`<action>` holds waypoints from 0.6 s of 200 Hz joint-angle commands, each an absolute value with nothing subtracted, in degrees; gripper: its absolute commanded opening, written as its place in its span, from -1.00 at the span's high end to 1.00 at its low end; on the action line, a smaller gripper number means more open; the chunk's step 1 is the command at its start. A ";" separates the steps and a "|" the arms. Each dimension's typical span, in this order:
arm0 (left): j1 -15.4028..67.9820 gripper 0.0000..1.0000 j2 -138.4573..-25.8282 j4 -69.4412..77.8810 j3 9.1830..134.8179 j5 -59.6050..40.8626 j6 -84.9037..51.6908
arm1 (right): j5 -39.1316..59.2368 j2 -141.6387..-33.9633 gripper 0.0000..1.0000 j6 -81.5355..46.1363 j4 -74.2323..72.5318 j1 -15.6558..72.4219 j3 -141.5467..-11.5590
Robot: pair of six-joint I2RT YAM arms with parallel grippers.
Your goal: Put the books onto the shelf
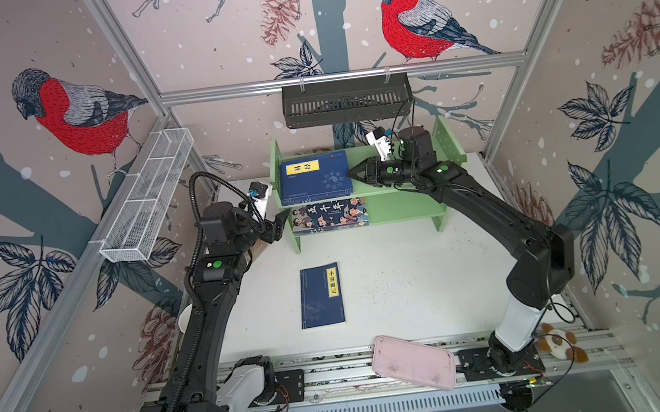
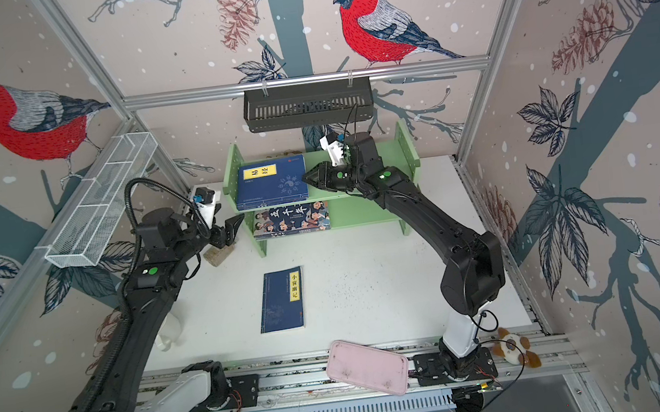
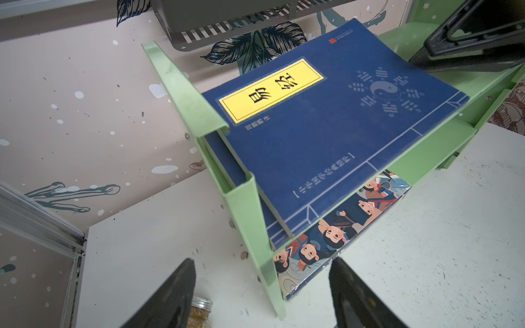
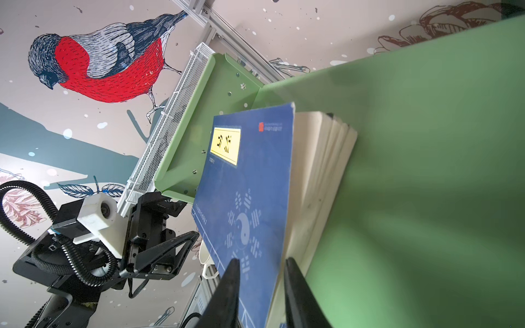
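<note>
Bird-print wallpaper (image 1: 217, 26), alu frame (image 1: 340, 77), white tabletop (image 1: 411, 282); black slotted basket (image 1: 346, 101) on back wall, mesh basket (image 1: 147, 197) left.

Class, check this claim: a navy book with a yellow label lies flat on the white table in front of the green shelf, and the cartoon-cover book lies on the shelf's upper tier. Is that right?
No: the cartoon-cover book lies on the lower tier of the green shelf, as both top views show. The rest stands.
</note>
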State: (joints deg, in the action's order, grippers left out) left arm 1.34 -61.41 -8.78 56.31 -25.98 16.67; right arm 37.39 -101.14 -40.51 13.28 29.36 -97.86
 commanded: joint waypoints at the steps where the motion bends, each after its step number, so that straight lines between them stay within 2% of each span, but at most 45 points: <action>1: 1.36 -0.49 -61.70 -4.97 56.00 -27.28 16.73 | 38.13 -101.83 0.50 -39.47 13.27 29.53 -98.79; 120: 1.45 -0.43 -62.52 -2.20 55.96 -24.62 15.39 | 39.18 -103.10 0.58 -39.11 14.68 29.96 -100.68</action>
